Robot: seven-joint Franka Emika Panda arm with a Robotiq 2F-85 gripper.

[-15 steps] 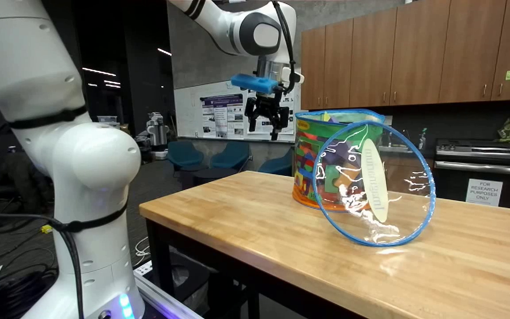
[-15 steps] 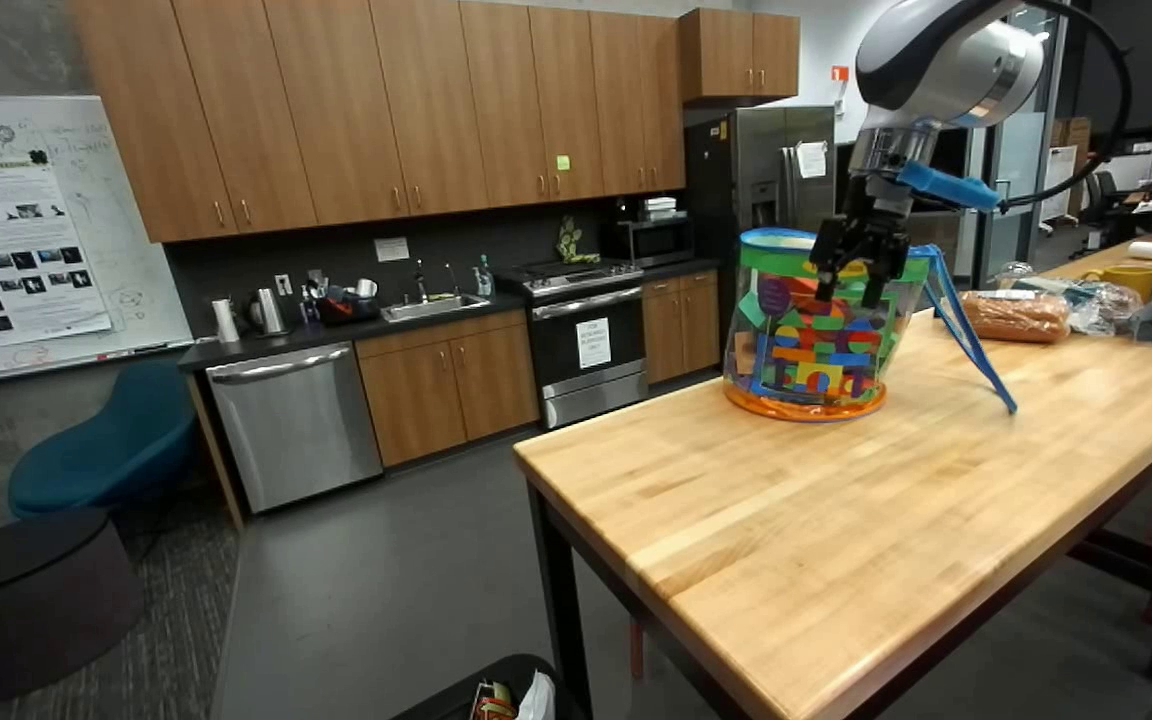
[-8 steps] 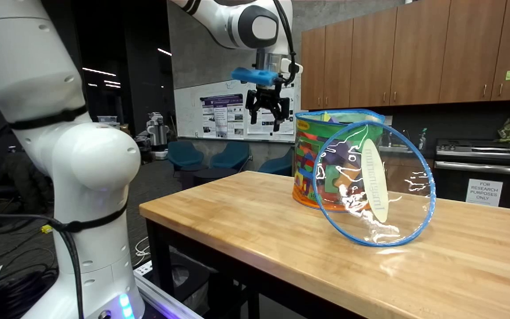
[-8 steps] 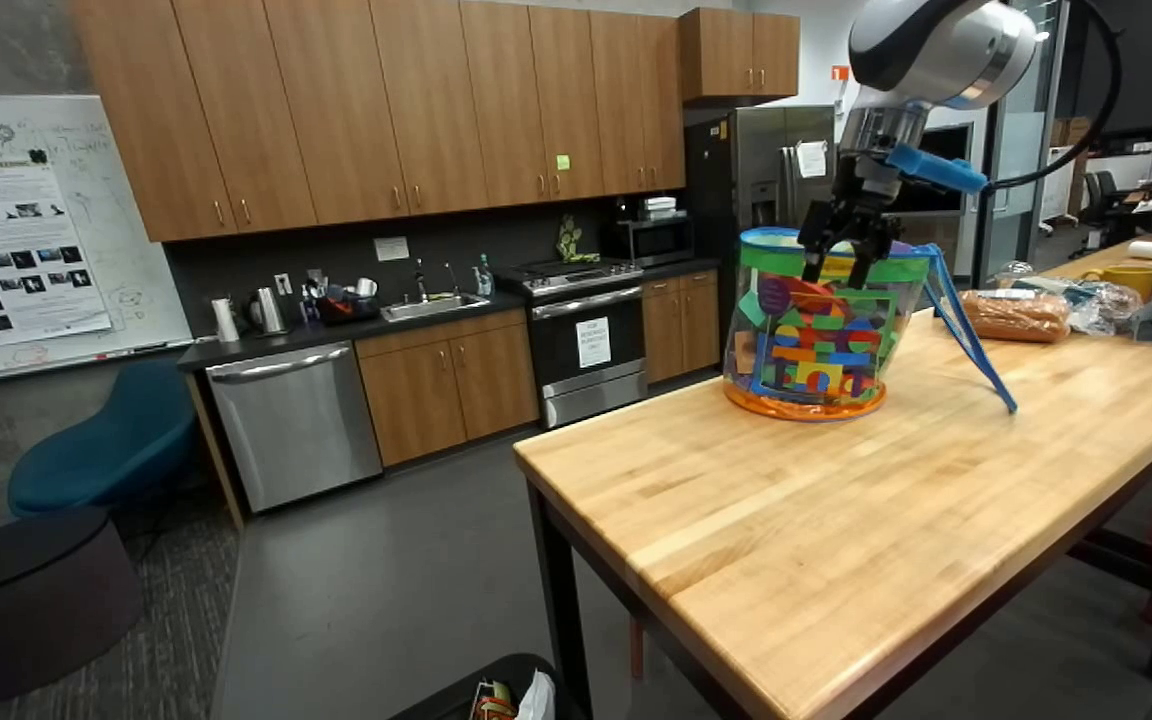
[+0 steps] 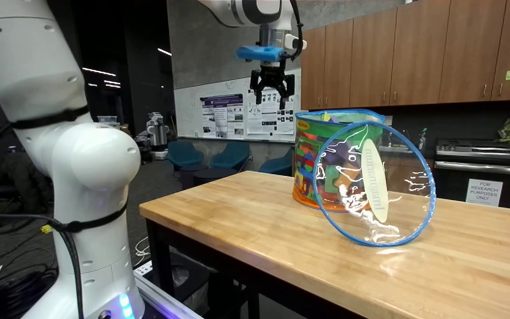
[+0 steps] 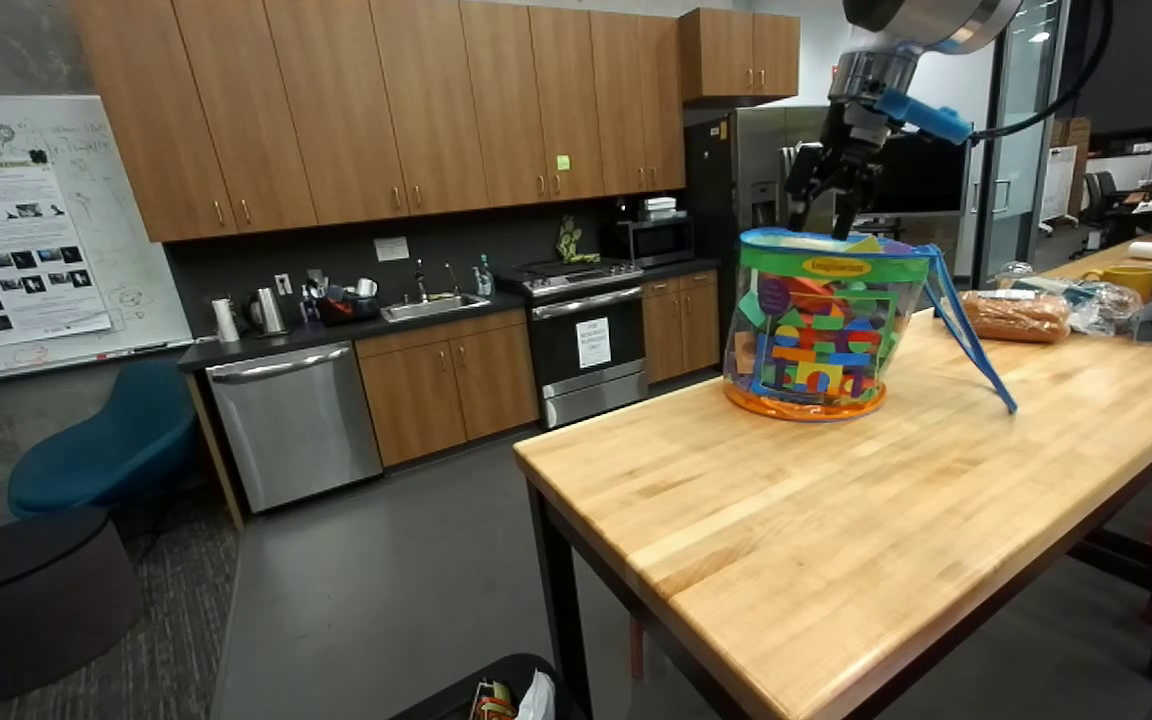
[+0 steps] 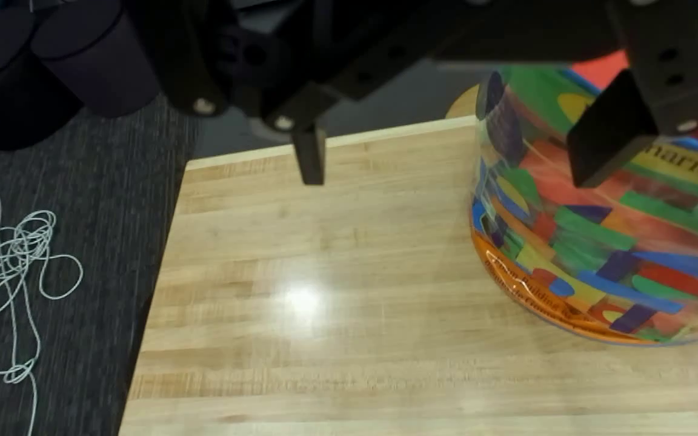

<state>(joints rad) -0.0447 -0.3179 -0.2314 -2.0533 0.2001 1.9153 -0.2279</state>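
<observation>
My gripper (image 5: pixel 270 104) hangs in the air, fingers pointing down and spread apart, with nothing between them. A clear round tub (image 5: pixel 306 168) of colourful foam blocks, with a green upper band and an orange base, stands upright on the wooden table. Its round see-through lid (image 5: pixel 375 181), edged in blue, is folded open and leans down to the tabletop. In an exterior view the gripper (image 6: pixel 820 225) appears just above the tub's rim (image 6: pixel 766 236). The wrist view has the tub (image 7: pixel 628 242) at the right, partly behind one finger (image 7: pixel 612 130); the other finger (image 7: pixel 309 154) shows against the table.
The wooden table (image 6: pixel 736 520) carries a plastic-wrapped loaf (image 6: pixel 1016 315), a yellow mug (image 6: pixel 1131 280) and plastic bags farther along. A kitchen counter with a stove (image 6: pixel 576 280) and sink (image 6: pixel 436 306) stands behind. White cord (image 7: pixel 16 260) lies on the floor beyond the table's edge.
My gripper has risen, clearly higher in both exterior views, and its fingers no longer overlap the tub's side. The tub and lid have not moved.
</observation>
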